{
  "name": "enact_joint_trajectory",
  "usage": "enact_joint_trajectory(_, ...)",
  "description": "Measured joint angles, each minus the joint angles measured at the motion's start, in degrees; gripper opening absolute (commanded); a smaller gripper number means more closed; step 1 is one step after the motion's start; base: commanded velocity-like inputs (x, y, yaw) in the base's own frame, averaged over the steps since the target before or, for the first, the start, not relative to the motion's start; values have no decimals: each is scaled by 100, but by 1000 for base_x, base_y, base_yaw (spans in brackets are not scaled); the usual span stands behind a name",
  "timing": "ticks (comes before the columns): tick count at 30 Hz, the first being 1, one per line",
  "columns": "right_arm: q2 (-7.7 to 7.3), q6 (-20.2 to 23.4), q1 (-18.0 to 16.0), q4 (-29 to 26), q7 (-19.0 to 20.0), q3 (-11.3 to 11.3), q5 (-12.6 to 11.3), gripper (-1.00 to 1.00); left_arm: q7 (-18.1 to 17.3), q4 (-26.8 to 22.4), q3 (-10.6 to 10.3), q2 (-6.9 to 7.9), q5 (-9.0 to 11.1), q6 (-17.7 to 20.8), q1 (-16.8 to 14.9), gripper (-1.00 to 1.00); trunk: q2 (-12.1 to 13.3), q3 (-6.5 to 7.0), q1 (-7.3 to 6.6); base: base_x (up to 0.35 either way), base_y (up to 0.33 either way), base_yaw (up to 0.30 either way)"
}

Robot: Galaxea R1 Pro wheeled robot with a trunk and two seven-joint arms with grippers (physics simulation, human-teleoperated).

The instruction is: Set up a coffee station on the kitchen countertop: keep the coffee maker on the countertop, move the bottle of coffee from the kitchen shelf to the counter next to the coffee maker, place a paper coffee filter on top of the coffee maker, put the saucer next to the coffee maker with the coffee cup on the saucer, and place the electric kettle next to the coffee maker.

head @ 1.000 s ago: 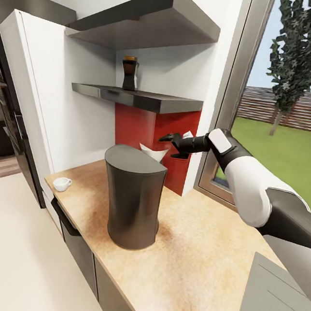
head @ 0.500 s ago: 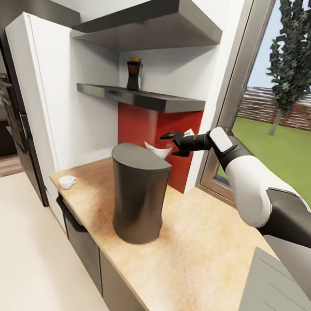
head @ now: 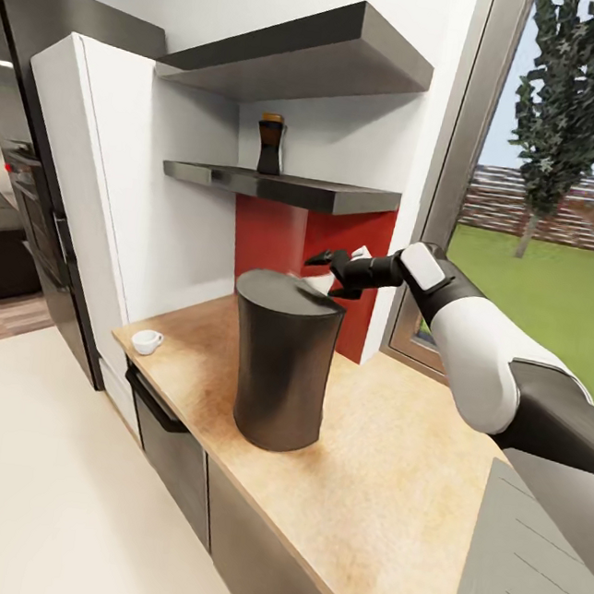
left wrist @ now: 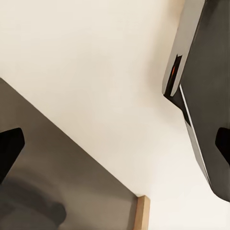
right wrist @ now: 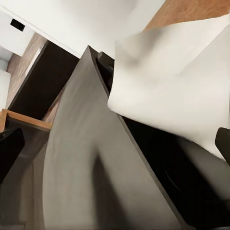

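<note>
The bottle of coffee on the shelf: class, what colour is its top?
Amber-orange, on a dark bottle of coffee; head view.

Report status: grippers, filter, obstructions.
Right gripper over coffee maker, filter in front of it; grip unclear. Left gripper not in head view. Bottle on shelf, cup on countertop. Nothing obstructing.

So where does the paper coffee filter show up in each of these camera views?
Head view: the paper coffee filter peeks out white behind the coffee maker's top, by the right gripper.
Right wrist view: the filter is the big white sheet above the maker's grey top.
Left wrist view: I can't make it out.
Shared landmark: the coffee maker.
</note>
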Motion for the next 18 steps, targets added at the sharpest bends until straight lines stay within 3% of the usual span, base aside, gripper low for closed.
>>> enact_joint_trajectory(6,-8,8,0,8,-2,-391,0,100,0,0,0,3,-8,3,0,100,0,0,0,0,0,0)
enact_joint_trajectory(18,-20,9,0,5,-2,-448,1,100,5,0,0,3,-7,-3,0,100,0,0,0,-3,0,0)
